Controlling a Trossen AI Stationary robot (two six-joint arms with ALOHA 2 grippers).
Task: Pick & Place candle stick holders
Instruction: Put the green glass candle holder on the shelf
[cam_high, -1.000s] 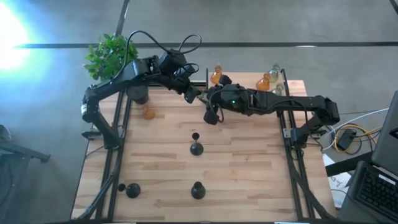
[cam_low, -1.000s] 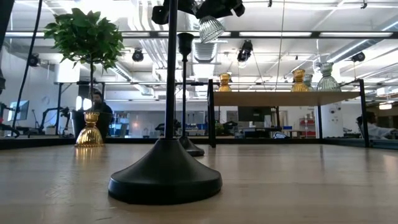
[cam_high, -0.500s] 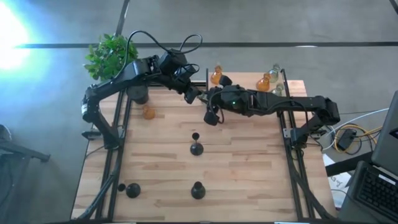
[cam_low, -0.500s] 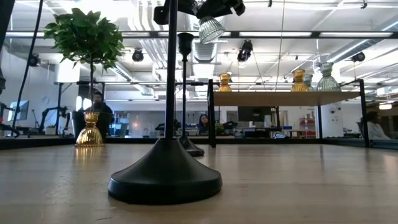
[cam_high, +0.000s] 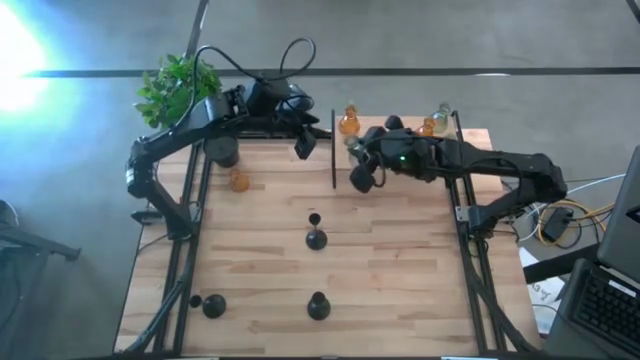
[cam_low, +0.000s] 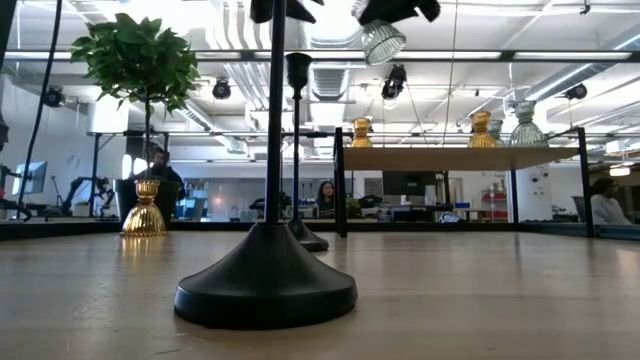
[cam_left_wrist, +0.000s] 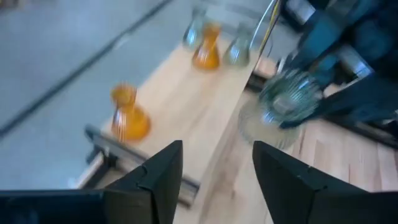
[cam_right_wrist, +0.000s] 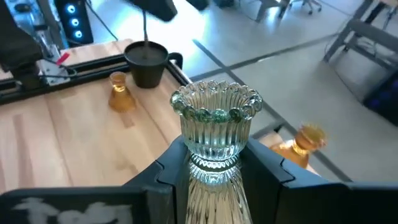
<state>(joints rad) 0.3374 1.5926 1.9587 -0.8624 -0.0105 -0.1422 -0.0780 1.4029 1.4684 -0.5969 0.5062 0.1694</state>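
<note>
Right gripper (cam_right_wrist: 214, 171) clamps a clear ribbed glass holder (cam_right_wrist: 214, 127) with scalloped rim, upright, aloft above the table's far edge (cam_high: 400, 135). Left gripper (cam_left_wrist: 214, 177) spread wide, empty, just left of it.

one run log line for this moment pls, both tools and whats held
left tool: open, empty, near table's back edge | right tool: shut on clear glass holder, lifted by raised shelf | phase: carry after handover
</note>
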